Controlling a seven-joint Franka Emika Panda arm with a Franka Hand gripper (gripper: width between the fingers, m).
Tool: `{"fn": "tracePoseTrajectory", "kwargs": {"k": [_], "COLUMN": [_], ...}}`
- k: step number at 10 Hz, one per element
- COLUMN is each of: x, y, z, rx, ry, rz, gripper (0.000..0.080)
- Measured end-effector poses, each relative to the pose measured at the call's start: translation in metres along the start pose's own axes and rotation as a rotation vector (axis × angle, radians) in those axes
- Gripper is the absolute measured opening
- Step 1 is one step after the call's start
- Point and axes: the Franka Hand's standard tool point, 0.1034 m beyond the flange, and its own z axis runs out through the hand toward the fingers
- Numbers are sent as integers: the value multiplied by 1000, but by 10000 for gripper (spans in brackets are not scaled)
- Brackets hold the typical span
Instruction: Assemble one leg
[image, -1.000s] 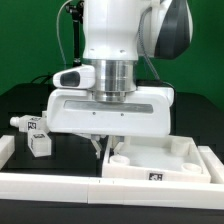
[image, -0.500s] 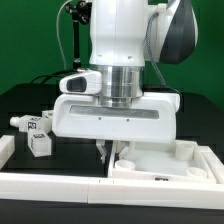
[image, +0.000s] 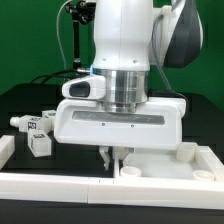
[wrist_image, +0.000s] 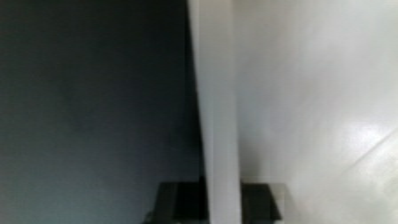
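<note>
Nearest the camera, a low white rail (image: 50, 182) runs across the surface in front of the tabletop (image: 165, 160). My tool (image: 111, 158) is down at the tabletop's corner on the exterior view's left. In the wrist view a white wall stands between my two fingers, so I seem to straddle the rim. I am clamped on it, not only standing around it. The leg (image: 40, 144) lies well apart from the tabletop, off its left end in the exterior view. A second leg (image: 33, 123) lies just behind the first, and I hold neither.

As I judge it, the risk is the tabletop. If I drag it by one corner it may twist or jam against the rail. If my hold on the thin rim is slack, it may slip out partway.

Compared with a second ago, I have travelled toward the exterior view's right and sit lower. The tabletop's near corner has shifted the same way, and both legs lie where they were.
</note>
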Motion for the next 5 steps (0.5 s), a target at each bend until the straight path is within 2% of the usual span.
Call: {"fn": "tracePoseTrajectory", "kwargs": {"k": [3,5], "x": [0,0], "y": [0,0], "z": [0,0], "rx": [-19,-19], "ry": [-15,-15], "rz": [11,4], "gripper": [61,65]}}
